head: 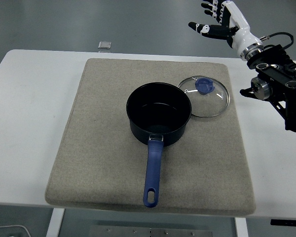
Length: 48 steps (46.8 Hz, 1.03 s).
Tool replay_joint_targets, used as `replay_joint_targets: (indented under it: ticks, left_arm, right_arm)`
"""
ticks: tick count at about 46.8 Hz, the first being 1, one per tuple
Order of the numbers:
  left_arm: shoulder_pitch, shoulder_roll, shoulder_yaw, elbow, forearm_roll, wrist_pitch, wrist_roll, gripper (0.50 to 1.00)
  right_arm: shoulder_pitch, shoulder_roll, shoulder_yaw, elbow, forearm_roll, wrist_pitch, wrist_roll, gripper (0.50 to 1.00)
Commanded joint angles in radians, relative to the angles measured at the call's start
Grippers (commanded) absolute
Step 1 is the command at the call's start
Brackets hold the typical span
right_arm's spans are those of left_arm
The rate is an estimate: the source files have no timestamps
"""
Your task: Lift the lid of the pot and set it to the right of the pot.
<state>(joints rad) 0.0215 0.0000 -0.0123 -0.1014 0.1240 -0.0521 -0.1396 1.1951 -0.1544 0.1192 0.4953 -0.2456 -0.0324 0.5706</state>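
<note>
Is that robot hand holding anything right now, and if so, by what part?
Nothing. The right hand is raised beyond the table's far edge, fingers spread and empty. The glass lid lies on the mat beside the pot.

White table (29,123) with rounded corners, bearing a beige felt mat (103,148); dull grey-green floor (64,22) beyond its far edge.
</note>
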Motion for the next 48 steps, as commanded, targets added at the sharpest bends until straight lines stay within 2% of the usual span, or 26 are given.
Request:
replay_joint_targets:
  ticks: [1, 3, 7, 11, 14, 48]
  left_arm:
    - [0.000, 0.000, 0.000, 0.000, -0.001, 0.000, 0.000, 1.000]
    - [0.000, 0.000, 0.000, 0.000, -0.001, 0.000, 0.000, 1.000]
    - [0.000, 0.000, 0.000, 0.000, -0.001, 0.000, 0.000, 1.000]
    - [0.000, 0.000, 0.000, 0.000, -0.001, 0.000, 0.000, 1.000]
    - [0.000, 0.000, 0.000, 0.000, 0.000, 0.000, 0.000, 1.000]
    - [0.000, 0.000, 0.000, 0.000, 0.000, 0.000, 0.000, 1.000]
  right_arm:
    - [-0.012, 0.001, 0.011, -0.011, 0.002, -0.023, -0.003, 0.907]
    - [-0.015, 0.006, 0.014, -0.018, 0.009, -0.040, -0.009, 0.907]
    - [-0.015, 0.007, 0.011, -0.026, 0.078, -0.034, -0.021, 0.907]
    - [-0.017, 0.010, 0.007, -0.027, 0.172, -0.030, -0.087, 0.907]
    - [-0.020, 0.012, -0.001, -0.029, 0.198, -0.038, -0.109, 0.907]
    - [-0.040, 0.012, -0.001, -0.027, 0.198, -0.046, -0.106, 0.907]
